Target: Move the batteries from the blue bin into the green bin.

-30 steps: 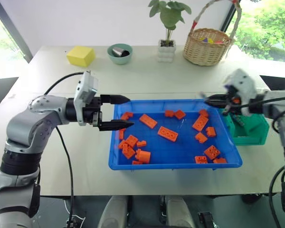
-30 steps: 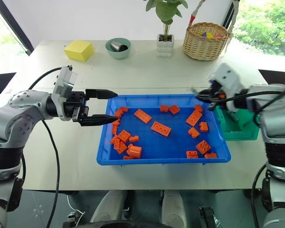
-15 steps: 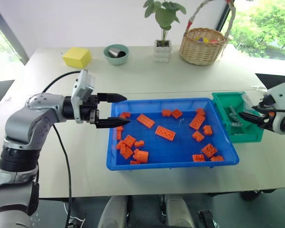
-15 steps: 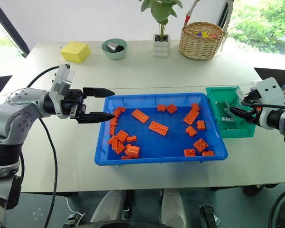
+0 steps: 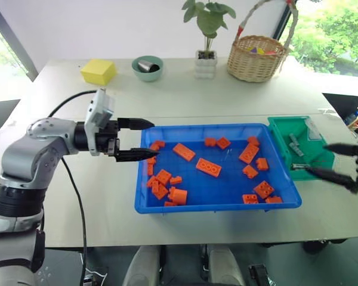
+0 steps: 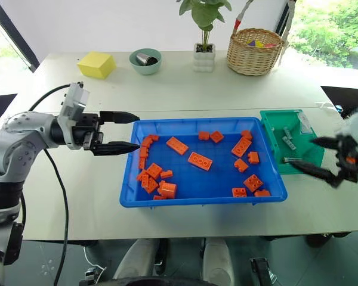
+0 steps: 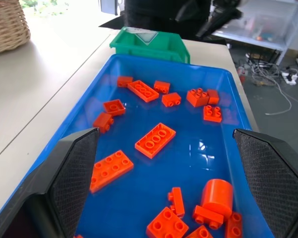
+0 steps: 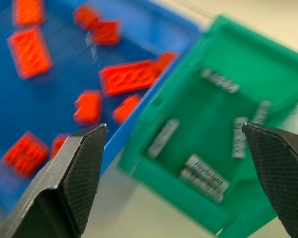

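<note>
A pale counter [image 5: 185,98] carries everything; bright windows with green foliage stand behind it. The left hand [image 5: 144,139] hovers at the far-left rim of the blue bin [image 5: 218,207], its two fingers spread apart and gripping nothing; just past its fingertips lie the orange bricks [image 5: 210,167] scattered across the bin floor. The right hand [image 6: 322,158] hangs at the counter's right edge with fingers wide apart and empty; the green bin [image 6: 274,123] sits just ahead of it, touching the blue bin's right end, and the batteries [image 8: 206,178] lie inside the green bin. Far beyond both hands stand a yellow block [image 5: 99,71], a teal bowl [image 5: 149,67], a potted plant [image 5: 209,36] and a wicker basket [image 5: 258,58].
</note>
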Robot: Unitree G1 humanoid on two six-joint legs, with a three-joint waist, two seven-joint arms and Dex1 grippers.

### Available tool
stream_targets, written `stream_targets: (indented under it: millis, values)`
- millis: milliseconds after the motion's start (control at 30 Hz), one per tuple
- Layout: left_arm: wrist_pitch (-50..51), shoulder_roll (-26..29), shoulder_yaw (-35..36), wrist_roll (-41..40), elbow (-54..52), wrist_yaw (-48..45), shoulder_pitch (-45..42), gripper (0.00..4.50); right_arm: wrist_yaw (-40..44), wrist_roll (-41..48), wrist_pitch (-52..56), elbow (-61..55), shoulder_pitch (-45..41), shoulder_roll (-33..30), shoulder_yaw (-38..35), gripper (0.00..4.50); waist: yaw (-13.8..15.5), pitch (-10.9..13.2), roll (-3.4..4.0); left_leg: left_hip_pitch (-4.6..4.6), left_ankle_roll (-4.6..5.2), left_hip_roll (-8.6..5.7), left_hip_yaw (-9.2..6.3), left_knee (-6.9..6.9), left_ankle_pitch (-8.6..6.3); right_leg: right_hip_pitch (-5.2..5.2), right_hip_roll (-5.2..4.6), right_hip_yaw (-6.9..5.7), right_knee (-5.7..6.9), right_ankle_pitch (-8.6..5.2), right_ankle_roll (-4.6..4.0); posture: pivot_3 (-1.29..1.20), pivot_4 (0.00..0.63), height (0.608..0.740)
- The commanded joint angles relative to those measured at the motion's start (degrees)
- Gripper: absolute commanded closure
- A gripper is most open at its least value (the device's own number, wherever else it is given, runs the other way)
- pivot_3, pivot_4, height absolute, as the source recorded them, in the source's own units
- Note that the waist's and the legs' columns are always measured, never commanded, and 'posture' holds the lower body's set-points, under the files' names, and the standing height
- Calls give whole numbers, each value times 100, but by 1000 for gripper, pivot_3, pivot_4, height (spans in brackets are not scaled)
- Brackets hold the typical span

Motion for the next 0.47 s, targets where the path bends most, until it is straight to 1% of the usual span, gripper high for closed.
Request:
stream_targets:
  millis: [33, 100, 200, 333, 467]
  values:
    - [133, 176, 362, -221, -116, -20, 21, 0, 683, -93, -731, 203, 607, -45, -738, 27, 2, 0, 0, 0, 0, -1, 0, 1, 0, 1, -2, 2, 0, 0, 0, 0, 150, 702]
    - [199, 300, 487, -281, -127, -56, 140, 0, 650, -79, -884, 436, 684, -29, -861, 27, -12, 1, -2, 8, 0, 1, -3, 1, 0, 4, -3, 7, -1, -2, -4, 0, 150, 702]
    - [249, 443, 628, -325, -134, -95, 294, 0, 457, -46, -969, 678, 567, -16, -850, 27, -19, 1, -1, 23, 1, 4, 1, -2, -2, 5, -1, 22, 1, -8, -14, 0, 150, 702]
    - [367, 571, 807, -430, -69, -78, 397, 0, 221, -12, -1013, 713, 450, 27, -756, 27, 2, 1, -2, 24, 1, 5, 0, -4, -2, 6, -2, 25, 1, -9, -17, 0, 150, 702]
    - [394, 671, 896, -459, -94, -79, 480, 0, 83, 202, -816, 551, 391, 147, -744, 27, 12, 1, -2, 24, 1, 3, 1, -4, -2, 6, -5, 28, -1, -9, -17, 0, 150, 702]
